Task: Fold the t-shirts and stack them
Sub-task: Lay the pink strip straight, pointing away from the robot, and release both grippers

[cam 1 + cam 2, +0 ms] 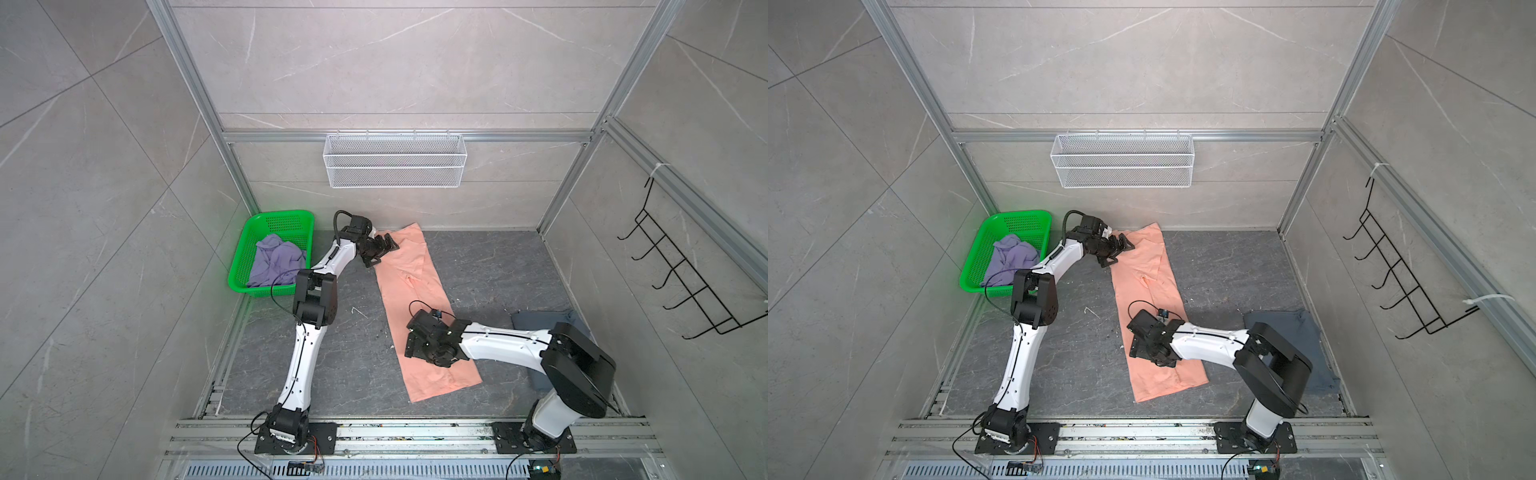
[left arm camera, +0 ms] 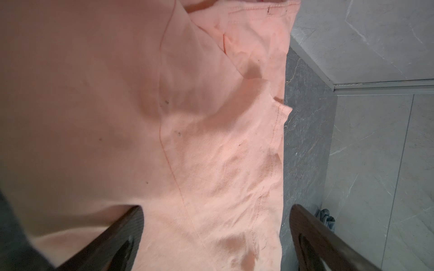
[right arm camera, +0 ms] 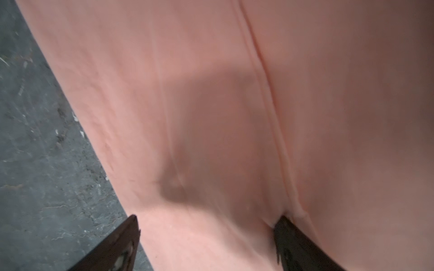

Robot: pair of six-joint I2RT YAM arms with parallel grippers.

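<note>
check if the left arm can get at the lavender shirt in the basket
Probably yes. The basket is open-topped beside that arm, nothing covers the lavender shirt, and the left gripper is open and empty at the far end of the peach shirt.

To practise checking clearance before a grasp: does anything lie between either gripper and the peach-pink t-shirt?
Nothing visible does. The left gripper and right gripper, both open, are directly over the bare peach-pink t-shirt.

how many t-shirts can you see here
3. The peach t-shirt lies on the floor in the middle, the lavender t-shirt is bunched in the green basket at left, the blue-grey t-shirt lies at right, partly behind the right arm. The basket may hide more.
</note>
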